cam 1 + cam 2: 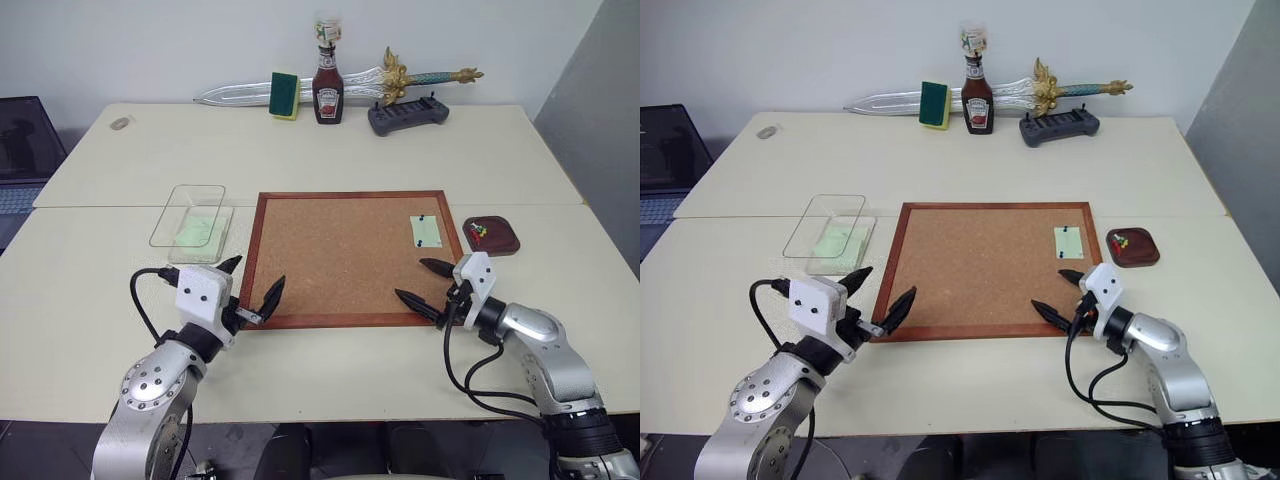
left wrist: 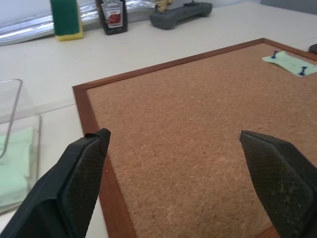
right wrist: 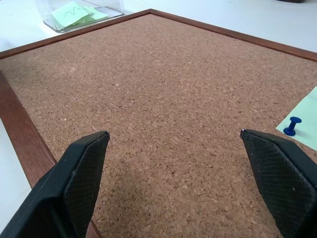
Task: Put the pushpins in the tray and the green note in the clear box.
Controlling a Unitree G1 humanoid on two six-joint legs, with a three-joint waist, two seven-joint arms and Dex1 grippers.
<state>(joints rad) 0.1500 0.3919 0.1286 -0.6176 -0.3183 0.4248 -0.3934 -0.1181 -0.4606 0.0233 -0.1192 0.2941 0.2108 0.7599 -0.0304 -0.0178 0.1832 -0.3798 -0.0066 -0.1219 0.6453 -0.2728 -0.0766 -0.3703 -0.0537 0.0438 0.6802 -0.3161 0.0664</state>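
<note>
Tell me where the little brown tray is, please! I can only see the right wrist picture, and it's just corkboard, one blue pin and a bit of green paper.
Observer: The tray sits on the table just right of the corkboard, close to the green note. A few small coloured things lie in it.
Operator: How many pins hold the note?
Observer: Two pushpins, one near its far edge and one near its near edge.
Operator: Where's the other gripper?
Observer: The left gripper is open and empty at the corkboard's near-left corner, with the clear box just beyond it.
</note>
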